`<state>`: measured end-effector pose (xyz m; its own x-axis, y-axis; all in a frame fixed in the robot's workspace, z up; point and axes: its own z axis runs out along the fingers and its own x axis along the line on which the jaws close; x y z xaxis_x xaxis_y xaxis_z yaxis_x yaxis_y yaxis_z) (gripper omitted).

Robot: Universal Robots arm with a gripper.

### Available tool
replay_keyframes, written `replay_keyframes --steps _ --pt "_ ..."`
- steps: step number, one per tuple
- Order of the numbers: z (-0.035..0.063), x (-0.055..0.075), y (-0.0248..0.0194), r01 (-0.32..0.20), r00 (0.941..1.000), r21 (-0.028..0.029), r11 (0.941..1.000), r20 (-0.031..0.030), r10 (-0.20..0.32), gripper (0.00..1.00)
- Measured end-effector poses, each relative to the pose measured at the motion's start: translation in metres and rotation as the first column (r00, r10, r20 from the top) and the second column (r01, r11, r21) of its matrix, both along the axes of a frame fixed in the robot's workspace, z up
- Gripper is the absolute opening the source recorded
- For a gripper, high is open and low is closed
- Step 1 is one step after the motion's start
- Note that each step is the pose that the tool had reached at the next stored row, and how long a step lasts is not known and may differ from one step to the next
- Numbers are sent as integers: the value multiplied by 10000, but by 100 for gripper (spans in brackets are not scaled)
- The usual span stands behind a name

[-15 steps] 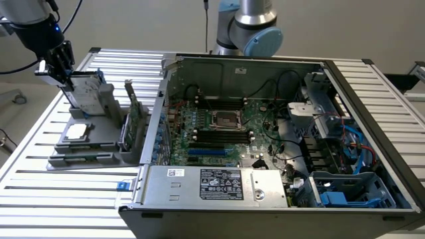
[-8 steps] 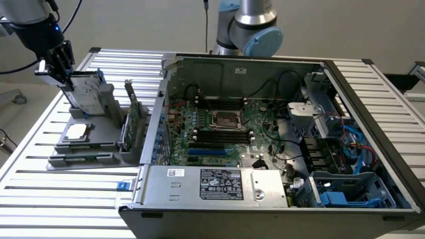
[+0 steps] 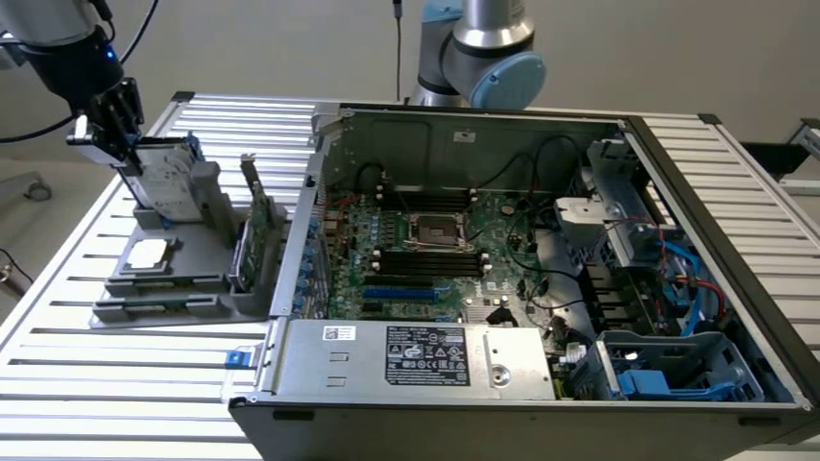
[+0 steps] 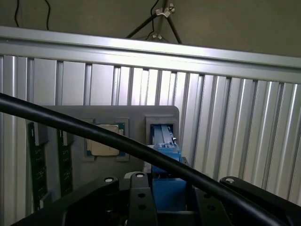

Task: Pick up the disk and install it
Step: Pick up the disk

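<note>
Black gripper [image 3: 125, 154]: far on the exterior view's left, above the slatted table [image 3: 77, 384]. I read it as clenched on the top edge of the disk. In the wrist view, blue plastic fills the gap between its jaws [image 4: 167, 190].
Disk [image 3: 173, 181]: upright on its edge in a slot of the grey holder, directly under the gripper. It is silver-grey metal with blue rails.
Handling: I judge it dense and stiff for its size, with smooth faces that could slip. It is likely sensitive to knocks. The best hold is squarely across the rigid body near the top, because the plastic rails alone may flex.
Arm pose: my wrist points downward over the holder, leaning slightly toward the exterior view's right, with a black cable trailing from it.
Grey holder [image 3: 192, 288]: lies flat on the table, with a small silver square piece [image 3: 150, 254] resting in front of the disk.
Green card [image 3: 256, 216]: stands upright just to the right of the disk.
Computer case [image 3: 513, 125]: open and well apart from the disk, with a blue bay [image 3: 679, 365] at its near right corner.
</note>
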<state>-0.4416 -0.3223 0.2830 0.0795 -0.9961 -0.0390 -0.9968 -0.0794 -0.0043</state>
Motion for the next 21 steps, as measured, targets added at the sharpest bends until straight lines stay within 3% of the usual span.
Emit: replay_keyframes --steps 8,21 --pt "120 2 0 12 10000 0 10000 1 -12 32" --pt "500 11 0 13 10000 -1 10000 -11 -13 32"
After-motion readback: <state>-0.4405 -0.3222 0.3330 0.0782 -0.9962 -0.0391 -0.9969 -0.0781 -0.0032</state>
